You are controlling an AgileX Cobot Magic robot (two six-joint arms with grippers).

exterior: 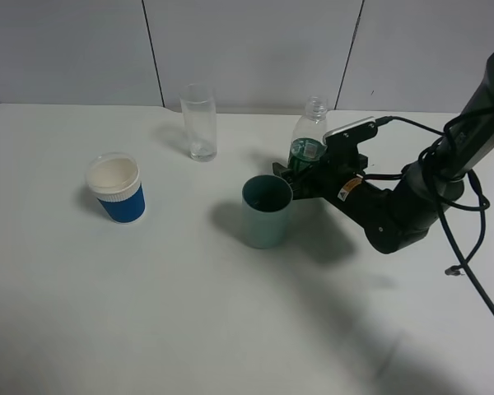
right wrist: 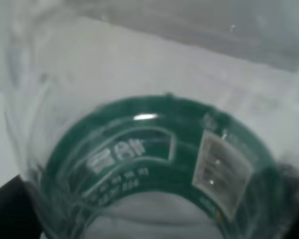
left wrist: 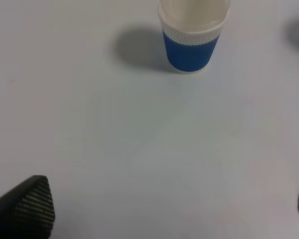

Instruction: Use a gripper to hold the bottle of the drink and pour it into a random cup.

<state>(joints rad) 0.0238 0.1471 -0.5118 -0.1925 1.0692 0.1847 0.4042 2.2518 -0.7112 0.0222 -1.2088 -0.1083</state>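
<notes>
the right gripper (exterior: 300,174) is sitting around the upright bottle (exterior: 309,132) just behind the teal cup (exterior: 267,211), jaws wide, not clamping; left gripper's jaws standing wide

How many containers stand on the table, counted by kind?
Paper cup, blue with white rim: 1
Plastic tumbler, teal-green: 1
Clear drinking glass: 1
Clear plastic bottle, green label, no cap: 1
Total: 4

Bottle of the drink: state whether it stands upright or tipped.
Upright. The bottle of the drink stands with its uncapped neck straight up, behind the cup, the right gripper at its base.
</notes>
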